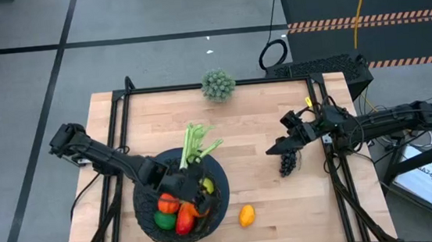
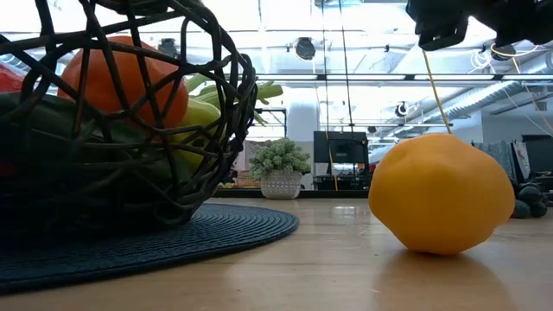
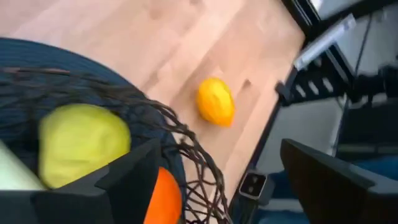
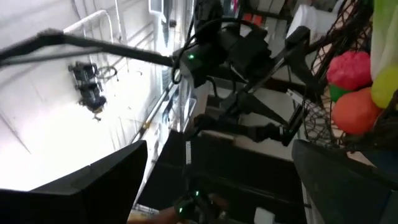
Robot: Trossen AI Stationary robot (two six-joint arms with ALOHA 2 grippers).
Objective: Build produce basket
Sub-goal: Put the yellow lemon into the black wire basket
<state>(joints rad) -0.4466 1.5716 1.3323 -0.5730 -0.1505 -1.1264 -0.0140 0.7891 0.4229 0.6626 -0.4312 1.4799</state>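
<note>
Fingers of left gripper (image 1: 193, 187) spread over basket (image 1: 148, 221), right gripper (image 1: 275, 149) fingers spread above grapes (image 1: 287, 162)

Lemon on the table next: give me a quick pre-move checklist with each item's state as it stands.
1. Lemon lies alone on the table, beside the basket: ok.
2. Left gripper over the basket, fingers open, nothing between them: ok.
3. Right gripper open, beside the grapes, away from the lemon: ok.
4. Celery sticks out over the basket rim: not ok.
5. Room left inside the basket: cannot tell.
</note>
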